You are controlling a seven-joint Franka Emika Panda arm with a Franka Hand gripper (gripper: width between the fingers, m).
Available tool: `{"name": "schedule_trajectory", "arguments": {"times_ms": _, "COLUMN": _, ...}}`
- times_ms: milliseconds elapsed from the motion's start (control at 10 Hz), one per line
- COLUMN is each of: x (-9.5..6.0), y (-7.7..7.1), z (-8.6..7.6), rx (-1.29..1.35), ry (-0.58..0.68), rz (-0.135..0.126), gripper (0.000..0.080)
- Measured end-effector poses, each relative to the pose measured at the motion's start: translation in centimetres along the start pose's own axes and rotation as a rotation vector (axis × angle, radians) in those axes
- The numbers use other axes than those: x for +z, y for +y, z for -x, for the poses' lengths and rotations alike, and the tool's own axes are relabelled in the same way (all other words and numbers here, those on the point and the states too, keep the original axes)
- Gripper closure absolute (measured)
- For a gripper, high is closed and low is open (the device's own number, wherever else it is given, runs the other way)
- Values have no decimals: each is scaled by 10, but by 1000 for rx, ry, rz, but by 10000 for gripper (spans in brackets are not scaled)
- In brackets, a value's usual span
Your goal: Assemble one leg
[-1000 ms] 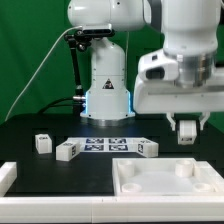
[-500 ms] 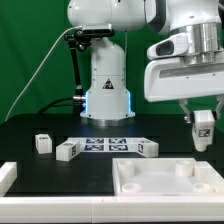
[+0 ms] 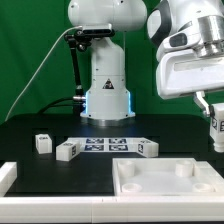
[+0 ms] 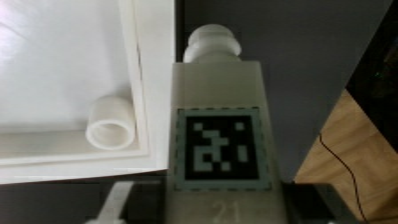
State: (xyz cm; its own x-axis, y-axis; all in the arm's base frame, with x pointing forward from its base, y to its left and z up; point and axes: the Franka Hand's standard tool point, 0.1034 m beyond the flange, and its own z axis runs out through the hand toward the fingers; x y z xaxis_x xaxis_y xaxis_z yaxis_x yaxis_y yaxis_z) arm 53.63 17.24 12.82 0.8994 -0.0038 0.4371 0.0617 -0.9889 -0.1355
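gripper (image 3: 215, 116): jaws pinching the leg (image 3: 218, 133) | leg: upright, in the air, 3 o'clock edge of exterior view | tray (image 3: 160, 181): 5 o'clock, below the leg

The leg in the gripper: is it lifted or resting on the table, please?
Lifted: the leg hangs from the gripper, clear above the table.

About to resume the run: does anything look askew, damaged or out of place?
Nothing stands out. The gripper holds one leg off the table, near the exterior view's right edge. Three more legs lie loose by the marker board at mixed angles, none visibly damaged.
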Motion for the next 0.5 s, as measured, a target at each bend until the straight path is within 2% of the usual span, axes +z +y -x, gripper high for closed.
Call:
{"name": "schedule_trajectory", "arguments": {"times_ms": 300, "x": 1, "y": 0, "z": -1, "rx": -41, "ry": 4, "rz": 1, "gripper": 508}}
{"name": "schedule_trajectory", "arguments": {"times_ms": 500, "x": 2, "y": 7, "z": -10, "rx": -148, "ry": 28, "rz": 16, "gripper": 508}}
